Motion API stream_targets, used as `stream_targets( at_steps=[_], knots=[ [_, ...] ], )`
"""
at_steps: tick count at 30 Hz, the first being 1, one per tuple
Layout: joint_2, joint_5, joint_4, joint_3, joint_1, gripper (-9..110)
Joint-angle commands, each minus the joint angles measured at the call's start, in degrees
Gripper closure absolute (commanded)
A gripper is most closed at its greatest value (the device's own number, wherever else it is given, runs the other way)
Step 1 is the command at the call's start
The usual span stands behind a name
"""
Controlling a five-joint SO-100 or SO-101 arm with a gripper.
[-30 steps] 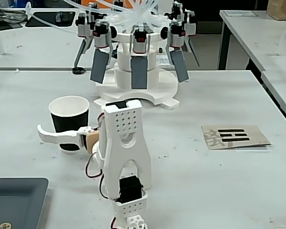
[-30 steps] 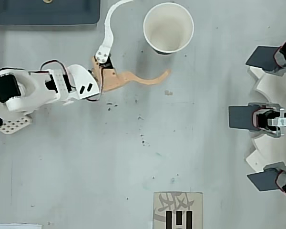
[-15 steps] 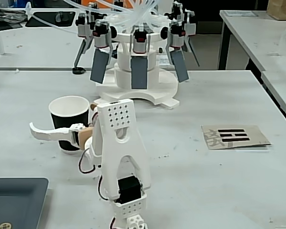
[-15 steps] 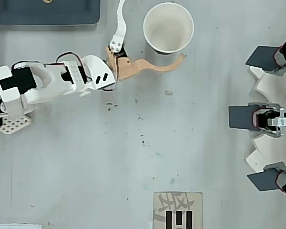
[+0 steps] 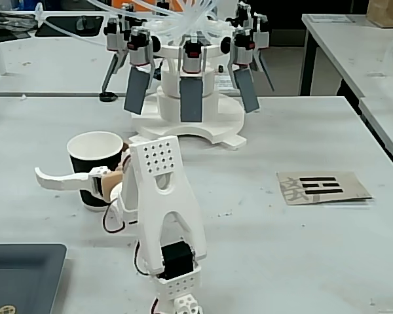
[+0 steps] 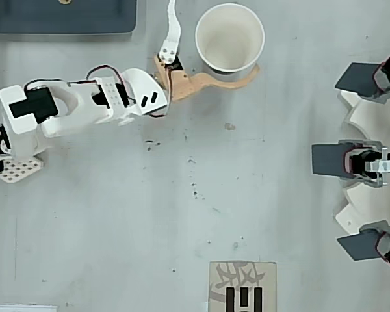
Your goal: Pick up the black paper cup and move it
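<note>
**One cup, two fingers spread beside it**

One tapered black paper cup [image 6: 229, 38] with a white rolled rim and white inside stands upright on the pale grey table [image 6: 201, 214], near the top edge of the overhead view and at the left in the fixed view [image 5: 95, 163]. We see the white printed arm [image 6: 84, 104] reaching toward it from its base at the left of the overhead view. Its two-finger gripper [image 6: 211, 42] is spread wide and holds nothing: the tan curved finger [image 6: 211, 81] lies along the cup's lower side, touching it or just short of it, and the white finger [image 6: 174, 26] angles away above, apart from the cup wall. We judge that the fingers are splayed so the cup can pass between them, and that the tan one sits low to hook around the taper.

For moving, we note a dark grey tray [image 6: 62, 16] near the cup at the top left of the overhead view, and a white rig with dark flat paddles [image 6: 351, 159] along the right edge. A brown cardboard card with black bars [image 6: 242, 286] lies at the bottom. Between these, the middle of the table is bare apart from small dark specks, so we think that is the freest path.
</note>
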Motion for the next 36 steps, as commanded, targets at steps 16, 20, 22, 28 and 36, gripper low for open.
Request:
stream_targets(
  at_steps=[16,20,22,28,36],
  knots=[
    [-0.44,0.44,0.26,-3.34,-1.41,64],
    [-0.53,0.44,0.26,-3.34,-1.41,69],
    [-0.62,0.44,0.26,-3.34,-1.41,71],
    [-0.7,0.53,0.26,-3.34,-1.41,79],
    [-0.62,0.53,0.26,-3.34,-1.41,82]
  ],
)
